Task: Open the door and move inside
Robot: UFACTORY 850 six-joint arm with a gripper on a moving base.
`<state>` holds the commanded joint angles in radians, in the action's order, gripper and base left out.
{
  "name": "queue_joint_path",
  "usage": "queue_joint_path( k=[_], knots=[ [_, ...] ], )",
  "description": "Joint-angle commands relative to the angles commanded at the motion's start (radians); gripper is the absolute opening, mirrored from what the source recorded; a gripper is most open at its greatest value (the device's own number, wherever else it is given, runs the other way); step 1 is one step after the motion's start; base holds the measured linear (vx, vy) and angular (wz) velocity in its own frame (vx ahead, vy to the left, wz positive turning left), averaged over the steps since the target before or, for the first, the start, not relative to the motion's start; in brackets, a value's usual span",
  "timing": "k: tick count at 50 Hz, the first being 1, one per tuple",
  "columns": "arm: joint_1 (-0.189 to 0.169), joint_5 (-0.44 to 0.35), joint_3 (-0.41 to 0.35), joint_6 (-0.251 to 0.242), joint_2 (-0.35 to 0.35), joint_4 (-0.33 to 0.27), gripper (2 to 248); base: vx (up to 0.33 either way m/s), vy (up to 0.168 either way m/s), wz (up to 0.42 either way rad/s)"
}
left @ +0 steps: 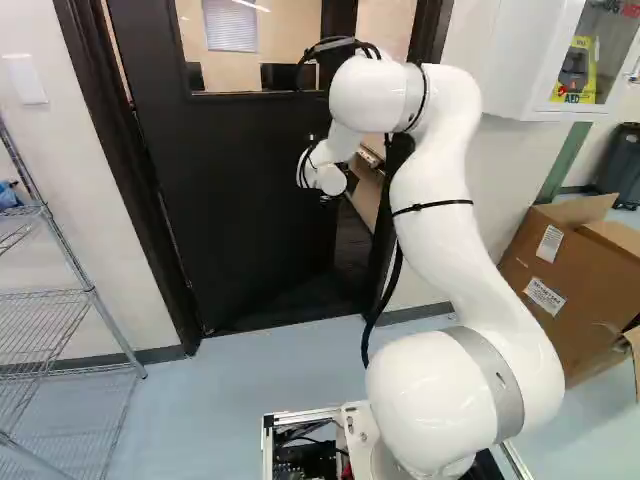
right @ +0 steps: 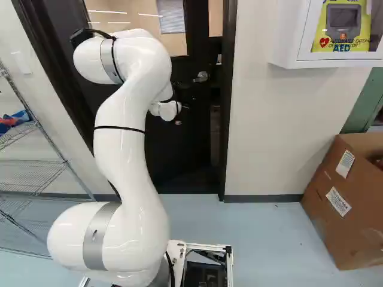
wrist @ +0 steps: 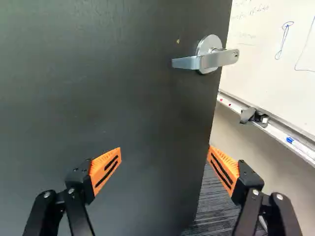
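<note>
Black door [left: 250, 220]: ajar, free edge apart from the frame [right: 227, 119]; opening begun.
Lever handle [wrist: 204, 60]: ahead of my jaws, untouched.
My jaws: wide apart, empty.
Doorway [left: 354, 240]: unentered; widening and passage remain, I judge.

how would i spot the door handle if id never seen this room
Find the big black door with a window in its upper part. Near its free edge sits the handle, a silver lever on a round plate. Its shiny metal stands out from the dark door, while the whiteboard beyond the edge is flat and white.
</note>
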<state>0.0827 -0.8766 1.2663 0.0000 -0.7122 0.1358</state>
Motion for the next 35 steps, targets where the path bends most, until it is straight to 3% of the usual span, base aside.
queue_joint_path(
  k=[35],
  knots=[
    [0.000, 0.000, -0.225, 0.000, 0.166, 0.000, 247, 0.000, 0.000, 0.000]
  ],
)
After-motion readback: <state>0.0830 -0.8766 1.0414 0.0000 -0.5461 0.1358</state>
